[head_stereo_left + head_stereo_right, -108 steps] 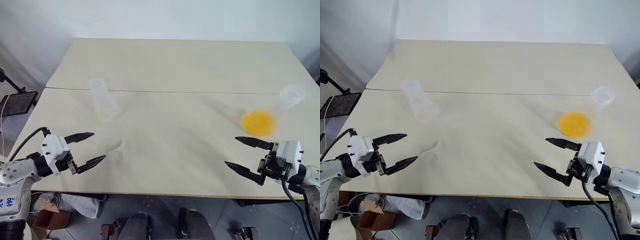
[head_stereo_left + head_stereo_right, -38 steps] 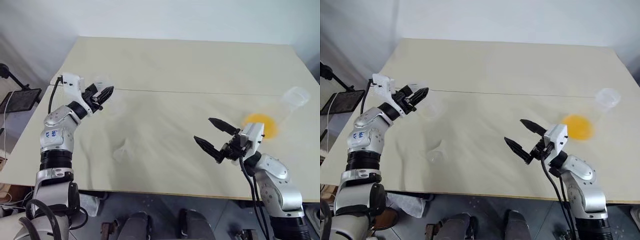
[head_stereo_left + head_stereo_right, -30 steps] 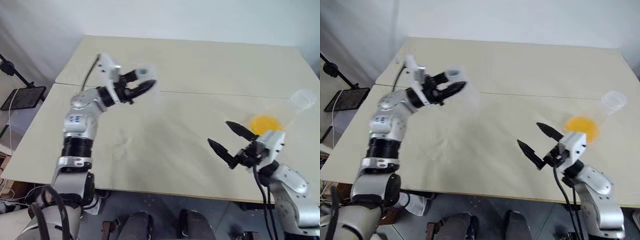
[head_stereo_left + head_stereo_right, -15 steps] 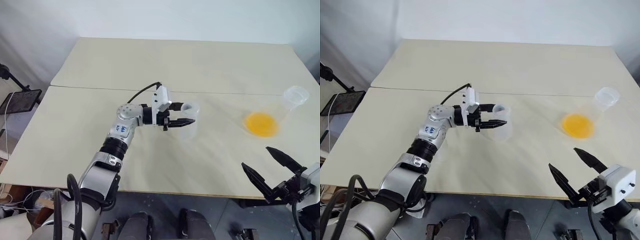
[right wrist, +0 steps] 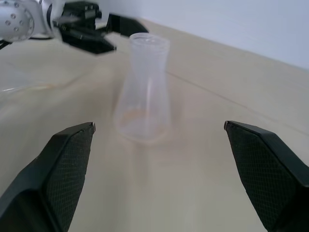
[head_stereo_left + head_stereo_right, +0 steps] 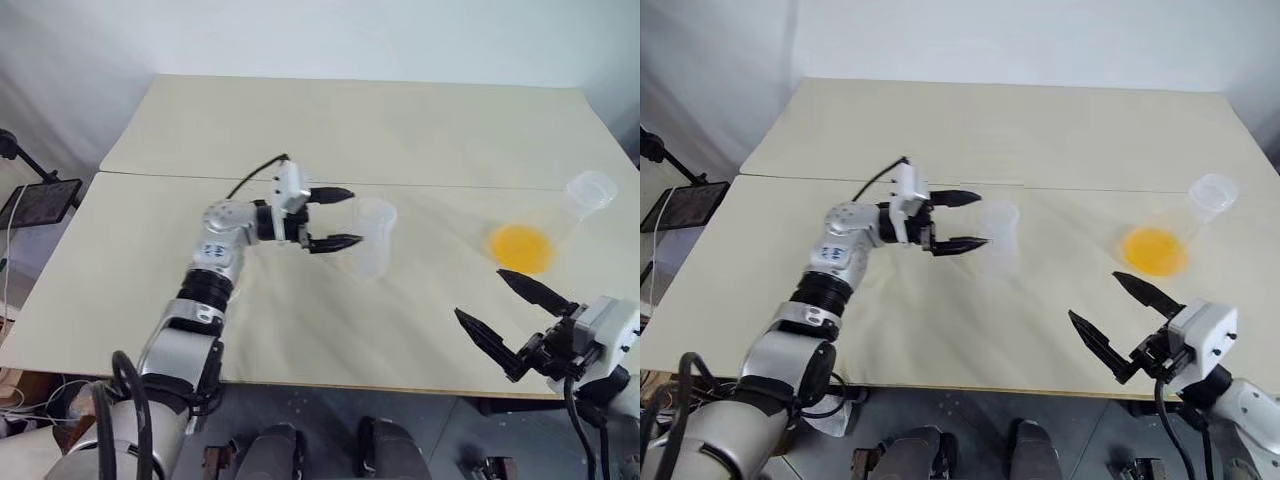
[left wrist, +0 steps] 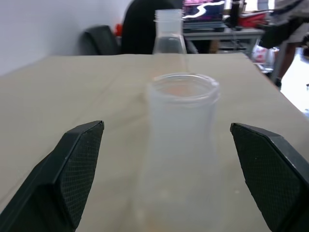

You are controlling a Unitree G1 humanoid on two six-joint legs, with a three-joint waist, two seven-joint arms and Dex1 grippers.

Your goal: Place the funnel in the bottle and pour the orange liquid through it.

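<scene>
The clear bottle (image 6: 373,236) stands upright near the middle of the table, also seen in the left wrist view (image 7: 181,145). My left gripper (image 6: 352,216) is open right beside it, level, one finger on each side of its near wall and gaps on both sides. The orange liquid (image 6: 521,246) fills the base of a clear conical flask (image 6: 588,190) at the right. Near the table's front right edge, my right gripper (image 6: 478,293) is open and holds nothing. I cannot make out the funnel; it is hidden.
Two pale tabletops meet at a seam (image 6: 450,186) that runs across behind the bottle. A black stand with a tray (image 6: 38,203) is off the table's left side. Bare table (image 6: 330,120) lies at the back.
My left gripper, shut on the bottle half a second ago, has opened and pulled back slightly. The bottle now stands free. Before that the left arm carried it in from the left.
</scene>
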